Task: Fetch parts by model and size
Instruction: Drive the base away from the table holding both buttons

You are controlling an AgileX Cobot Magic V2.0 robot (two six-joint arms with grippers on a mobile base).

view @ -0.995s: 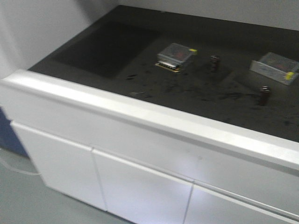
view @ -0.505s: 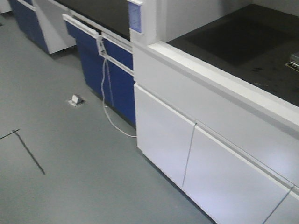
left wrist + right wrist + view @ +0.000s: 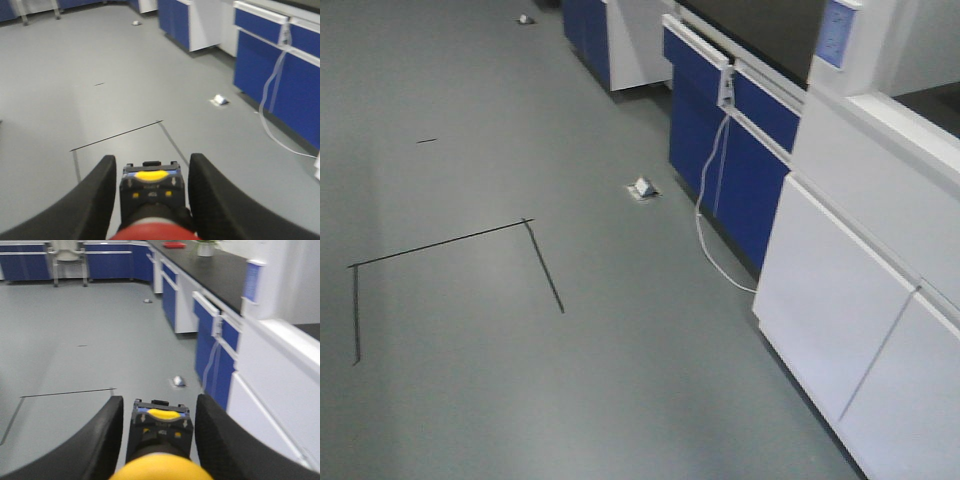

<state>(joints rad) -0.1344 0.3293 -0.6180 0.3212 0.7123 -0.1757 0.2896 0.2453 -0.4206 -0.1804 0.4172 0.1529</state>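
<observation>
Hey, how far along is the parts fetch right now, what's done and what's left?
Picking looks done: the left claw grips the red-capped button and the right claw grips the yellow-capped button. In hand: carrying both, with the front view showing grey floor and blue and white cabinets. Left: setting them down; no drop-off spot is in view.

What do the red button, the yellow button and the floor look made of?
The red button looks like moulded plastic: smooth red cap, matte black body. The yellow button is likely the same: yellow cap, black body, blue base. The floor seems to be grey vinyl or epoxy: faint sheen, no tile joints.
</observation>
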